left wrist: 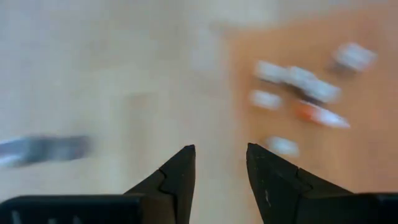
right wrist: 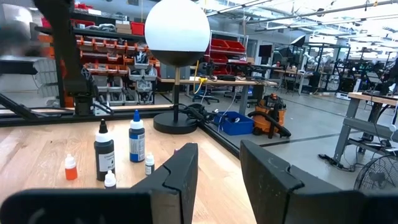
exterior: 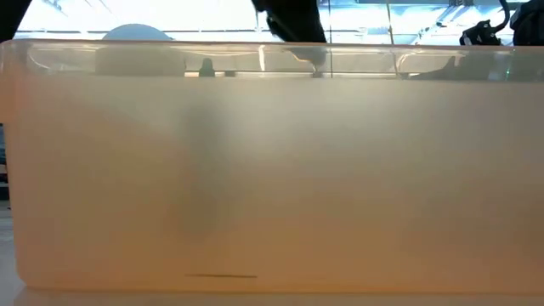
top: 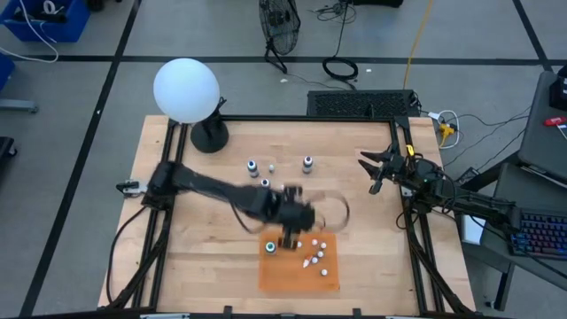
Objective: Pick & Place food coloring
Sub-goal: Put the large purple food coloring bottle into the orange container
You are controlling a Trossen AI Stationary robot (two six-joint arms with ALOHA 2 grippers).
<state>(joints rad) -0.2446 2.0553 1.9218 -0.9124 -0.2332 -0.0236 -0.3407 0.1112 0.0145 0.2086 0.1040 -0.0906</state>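
Blurred left arm (top: 221, 190) reaching across the table (top: 177, 257), left gripper (left wrist: 221, 165) over the orange mat (top: 283, 275), fingers narrowly parted, nothing between them. Right gripper (right wrist: 217, 168) parked at the table's right edge, fingers apart, empty. Small bottles (top: 314, 252) clustered on the mat; others (top: 307, 163) standing mid-table beyond.

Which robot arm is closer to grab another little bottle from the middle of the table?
Probably the left. Its gripper, jaws open, hangs by the orange mat, nearer the bottles. The right gripper waits at the table's edge.
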